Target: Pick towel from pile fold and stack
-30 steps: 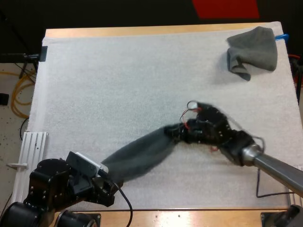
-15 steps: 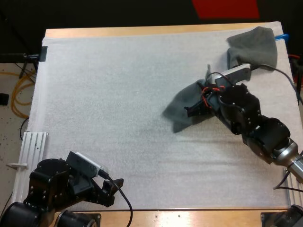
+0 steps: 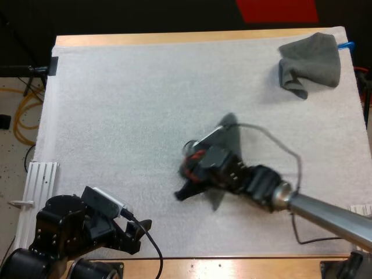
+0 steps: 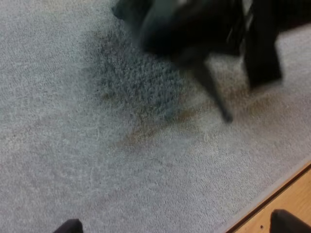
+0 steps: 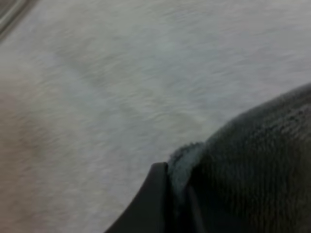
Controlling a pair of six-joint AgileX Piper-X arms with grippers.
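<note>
Mid-mat, right fingers [image 5: 148,206] pinching towel [image 3: 228,136] edge, open mat [image 3: 128,104] all around

Rear overhead; wrist views near mat [image 3: 116,104]

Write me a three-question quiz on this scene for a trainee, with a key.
1. True or false: the right tool is shut on a towel.
2. Where on the mat does the crumpled towel lie? A) at the far right corner; B) at the near left corner; C) at the centre.
3. Fill in: the fingers of the left tool stand ____ (open or shut).

Key: 1 true; 2 A; 3 open.
</note>
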